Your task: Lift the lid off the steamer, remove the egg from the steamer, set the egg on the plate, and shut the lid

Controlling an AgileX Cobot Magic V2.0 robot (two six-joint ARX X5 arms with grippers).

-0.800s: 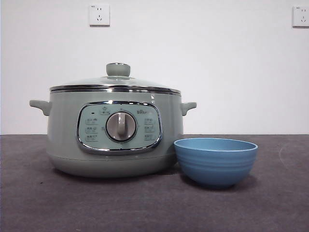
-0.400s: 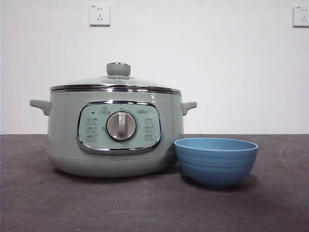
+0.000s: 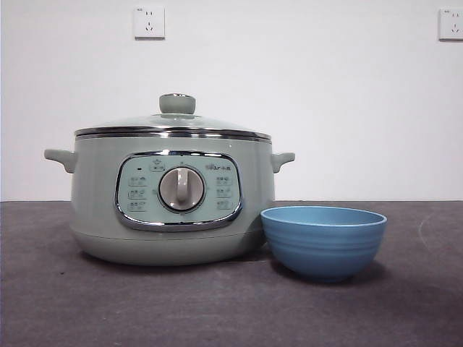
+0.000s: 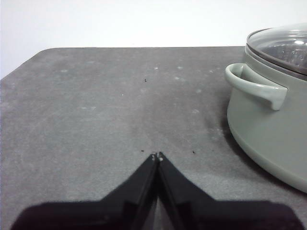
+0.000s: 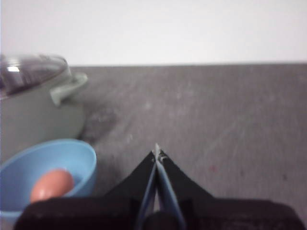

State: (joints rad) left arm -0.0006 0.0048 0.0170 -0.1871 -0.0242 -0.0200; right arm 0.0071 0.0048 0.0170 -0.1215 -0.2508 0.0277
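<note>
Egg (image 5: pixel 51 185) lies in the bowl (image 3: pixel 323 242), lid (image 3: pixel 173 124) sits on the pot (image 3: pixel 170 195); both grippers (image 4: pixel 157 155) (image 5: pixel 157 152), jaws together and empty, need only stay clear.

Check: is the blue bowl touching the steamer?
Cannot tell. In the front view the plate overlaps the steamer edge; in the right wrist view the bowl rim hides any gap.
</note>
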